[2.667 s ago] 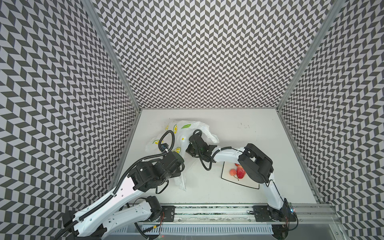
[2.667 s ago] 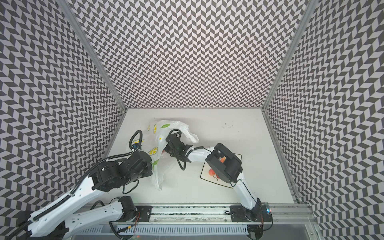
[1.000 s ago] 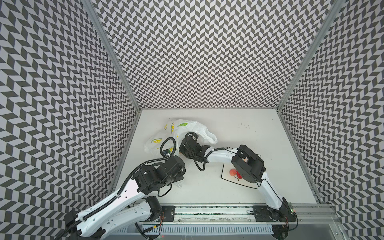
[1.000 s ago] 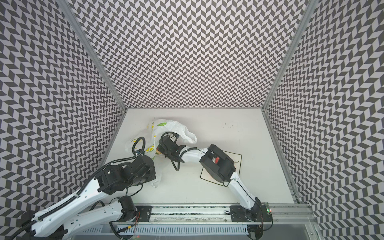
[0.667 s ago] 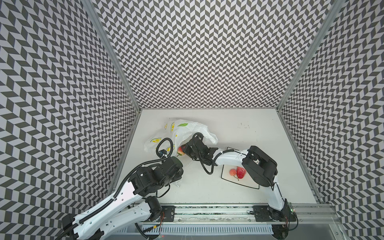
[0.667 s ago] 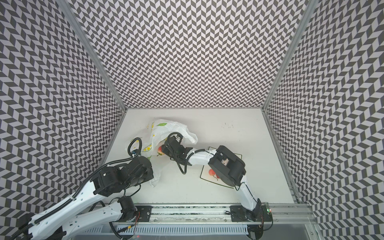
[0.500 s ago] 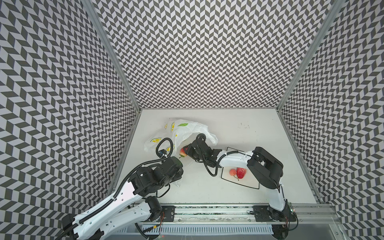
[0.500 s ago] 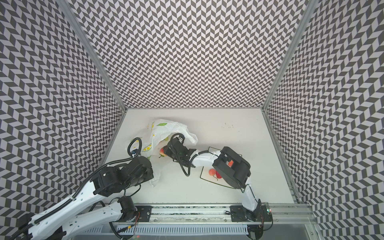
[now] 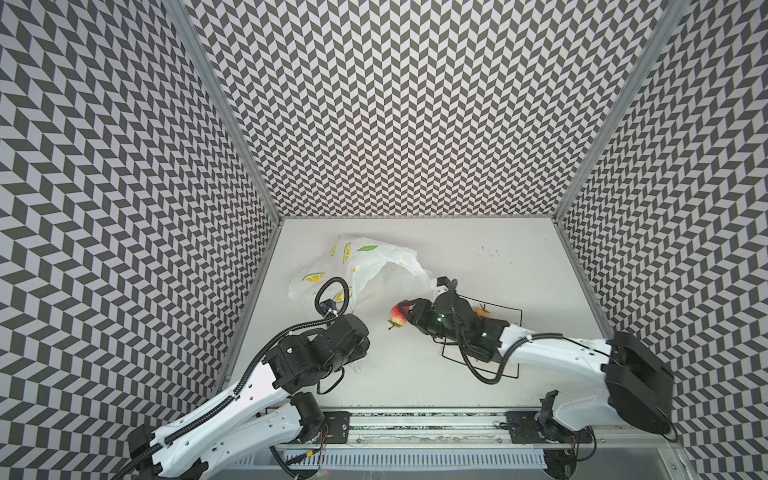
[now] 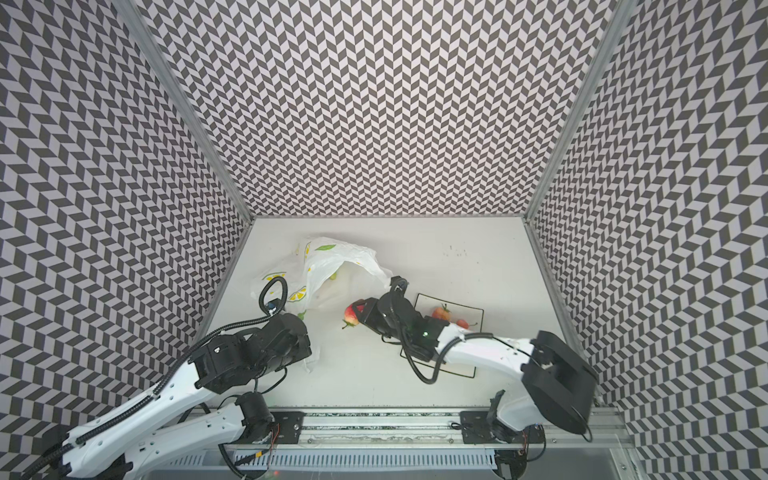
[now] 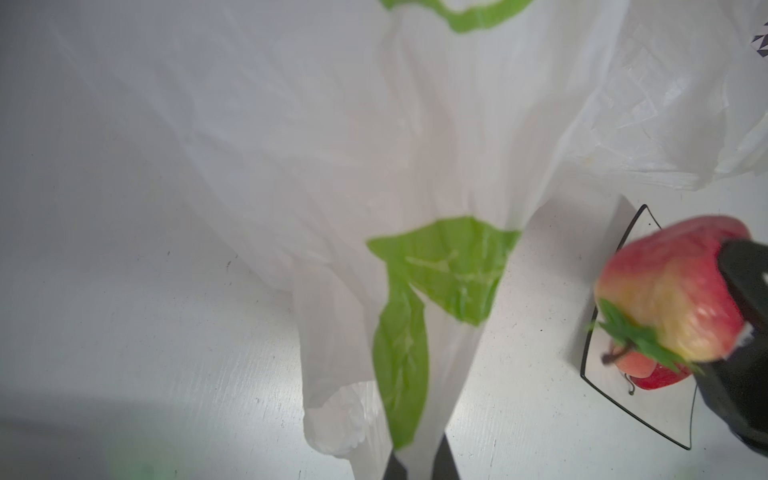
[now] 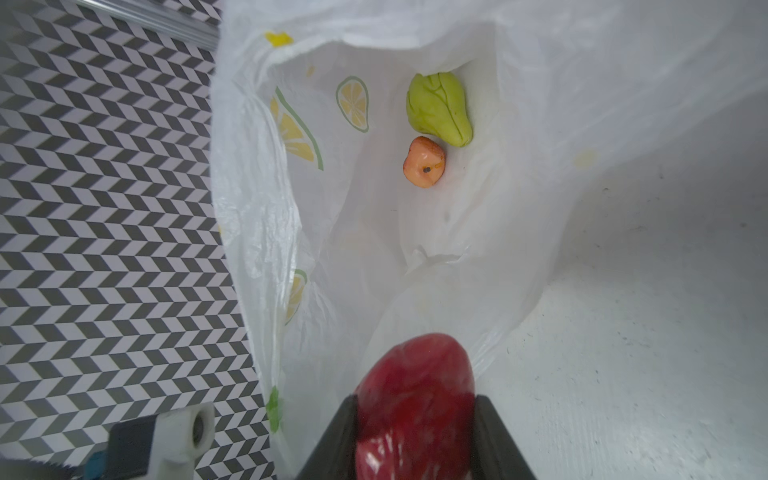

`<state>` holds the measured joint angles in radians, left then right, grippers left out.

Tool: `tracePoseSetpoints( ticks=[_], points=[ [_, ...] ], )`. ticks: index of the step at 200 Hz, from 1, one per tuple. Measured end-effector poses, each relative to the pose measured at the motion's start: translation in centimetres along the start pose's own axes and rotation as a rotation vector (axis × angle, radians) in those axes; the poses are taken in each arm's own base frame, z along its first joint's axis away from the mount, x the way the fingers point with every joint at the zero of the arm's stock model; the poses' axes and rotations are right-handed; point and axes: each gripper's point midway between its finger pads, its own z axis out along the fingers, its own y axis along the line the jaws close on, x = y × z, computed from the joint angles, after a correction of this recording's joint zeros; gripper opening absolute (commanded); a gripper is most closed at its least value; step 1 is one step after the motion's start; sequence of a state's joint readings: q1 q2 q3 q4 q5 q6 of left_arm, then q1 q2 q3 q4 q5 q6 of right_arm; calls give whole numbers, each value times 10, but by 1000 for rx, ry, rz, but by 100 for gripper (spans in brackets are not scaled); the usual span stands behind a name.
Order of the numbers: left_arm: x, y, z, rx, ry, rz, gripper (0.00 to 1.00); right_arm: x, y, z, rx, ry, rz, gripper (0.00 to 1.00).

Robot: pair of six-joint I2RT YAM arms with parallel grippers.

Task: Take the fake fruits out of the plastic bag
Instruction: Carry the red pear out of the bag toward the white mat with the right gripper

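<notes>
The white plastic bag (image 9: 374,262) (image 10: 332,259) with lemon prints lies at the back left, its mouth facing right. In the left wrist view my left gripper (image 11: 419,467) is shut on a gathered strip of the bag (image 11: 399,291). My right gripper (image 9: 405,318) (image 10: 359,313) (image 12: 415,411) is shut on a red-yellow fake fruit (image 9: 398,321) (image 11: 665,299), held just outside the bag's mouth. Deep inside the bag lie a lumpy green fruit (image 12: 438,109) and a small orange-red fruit (image 12: 424,162).
A square white black-rimmed plate (image 9: 515,318) (image 10: 478,313) sits right of the bag under my right arm. It carries small red and orange fruits (image 10: 441,312) (image 11: 648,370). Patterned walls close in the left, back and right sides.
My right gripper has drawn back out of the bag's mouth, rightward and toward the front, carrying the red-yellow fruit. The left arm has hardly moved and keeps its hold on the bag.
</notes>
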<state>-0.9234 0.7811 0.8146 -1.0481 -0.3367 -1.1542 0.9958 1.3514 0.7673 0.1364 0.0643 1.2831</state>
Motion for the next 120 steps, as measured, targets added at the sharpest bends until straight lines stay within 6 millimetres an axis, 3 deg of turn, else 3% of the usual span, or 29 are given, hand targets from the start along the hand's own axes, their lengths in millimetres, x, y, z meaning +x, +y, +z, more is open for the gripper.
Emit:
tracePoseSetpoints(
  ticks=[34, 58, 96, 120],
  points=[
    [-1, -5, 2, 11, -5, -4, 0, -12, -17, -53, 16, -72, 4, 36],
    [-2, -6, 2, 16, -7, -7, 0, -29, -44, -79, 82, -158, -15, 36],
    [-3, -6, 1, 16, -14, -11, 0, -79, -96, -96, 256, -295, -62, 37],
    [-4, -5, 1, 14, -18, -12, 0, -95, -119, -95, 347, -310, -120, 38]
  ],
)
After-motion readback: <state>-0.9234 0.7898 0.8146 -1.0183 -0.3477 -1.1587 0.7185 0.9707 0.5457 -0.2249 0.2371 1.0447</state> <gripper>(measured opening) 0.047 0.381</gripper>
